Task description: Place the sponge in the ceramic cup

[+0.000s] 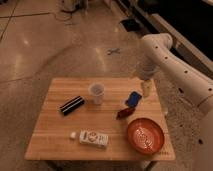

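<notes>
The bright-blue sponge (133,98) lies on the wooden table (55,145), right of centre. The white ceramic cup (97,93) stands upright to its left, about a hand's width away. My gripper (146,89) hangs from the white arm just right of the sponge, close above the table's far right part. It is open and holds nothing. The sponge lies free beside it.
A black striped bar (71,105) lies left of the cup. A dark red oblong item (124,113) sits just in front of the sponge. An orange-red bowl (145,135) stands at the front right. A white packet (94,138) lies near the front edge.
</notes>
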Controlling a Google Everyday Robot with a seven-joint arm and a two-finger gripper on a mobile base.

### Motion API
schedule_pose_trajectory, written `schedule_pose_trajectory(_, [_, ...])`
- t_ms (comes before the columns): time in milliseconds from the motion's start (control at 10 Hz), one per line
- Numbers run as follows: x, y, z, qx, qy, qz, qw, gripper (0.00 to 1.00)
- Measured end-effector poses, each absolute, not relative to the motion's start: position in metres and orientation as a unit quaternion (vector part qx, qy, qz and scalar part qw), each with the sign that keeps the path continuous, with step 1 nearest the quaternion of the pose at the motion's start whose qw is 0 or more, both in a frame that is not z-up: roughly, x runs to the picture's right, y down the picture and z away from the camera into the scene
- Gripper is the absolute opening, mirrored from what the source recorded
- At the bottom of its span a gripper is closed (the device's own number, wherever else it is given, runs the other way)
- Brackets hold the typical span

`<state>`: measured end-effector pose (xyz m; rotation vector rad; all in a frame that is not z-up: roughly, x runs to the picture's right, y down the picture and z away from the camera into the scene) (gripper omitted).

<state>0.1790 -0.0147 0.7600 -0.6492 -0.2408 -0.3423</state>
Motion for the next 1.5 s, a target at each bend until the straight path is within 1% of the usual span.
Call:
schedule_pose_trajectory(100, [0.179, -0.013, 0.765, -0.314, -0.120, -0.171, 0.926, 0.80])
schedule_pose_trajectory(300, [0.177, -0.002, 0.797, -0.295, -0.138, -0.191, 0.926, 0.80])
schedule_pose_trajectory(400, [0.176, 0.008, 0.818, -0.284, -0.150, -0.207, 0.924, 0.80])
schedule_pose_trajectory(600, [0.177, 0.028, 0.847, -0.275, -0.166, -0.232, 0.918, 0.80])
schedule_pose_trajectory(700, [0.177, 0.043, 0.865, -0.276, -0.175, -0.251, 0.911, 0.80])
schedule_pose_trajectory(1000, [0.177, 0.066, 0.902, -0.282, -0.188, -0.290, 0.895, 0.80])
schedule_pose_trajectory(1500, [0.159, 0.065, 0.951, -0.276, -0.201, -0.333, 0.879, 0.80])
